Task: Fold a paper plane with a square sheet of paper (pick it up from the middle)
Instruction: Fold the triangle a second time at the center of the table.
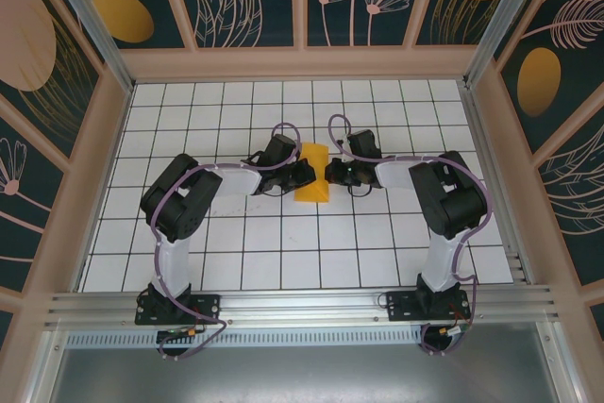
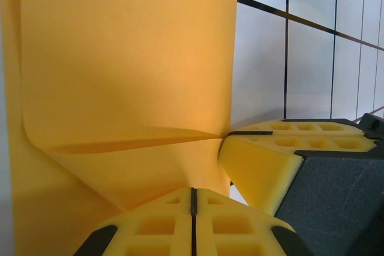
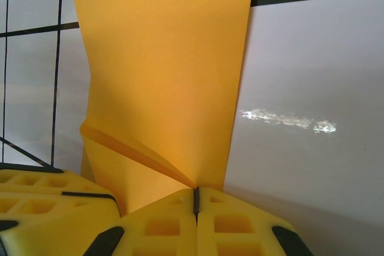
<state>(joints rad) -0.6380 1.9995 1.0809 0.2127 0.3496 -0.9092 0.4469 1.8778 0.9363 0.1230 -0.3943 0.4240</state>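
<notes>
Top external view showed the square sheet of paper point(image 1: 312, 176) near the centre of the table point(image 1: 283, 261), a little toward 12 o'clock, raised off the grid and pinched between both tools. Its long axis ran from 12 to 6 o'clock. The left gripper point(image 1: 302, 175) met it from 9 o'clock and the right gripper point(image 1: 331, 175) from 3 o'clock, so we judged neither arm the nearer. On the left wrist view the left gripper point(image 2: 193, 191) had its pads almost closed with the paper point(image 2: 132, 58) running into the seam, and a crease led across to the right gripper point(image 2: 230, 134). On the right wrist view the right gripper point(image 3: 195, 191) was clenched on the sheet point(image 3: 168, 76), where a fold line converged. We judged that the coming move turned on this opposed hold across the short axis: any fold should follow the 12-to-6 line between the two grips.
</notes>
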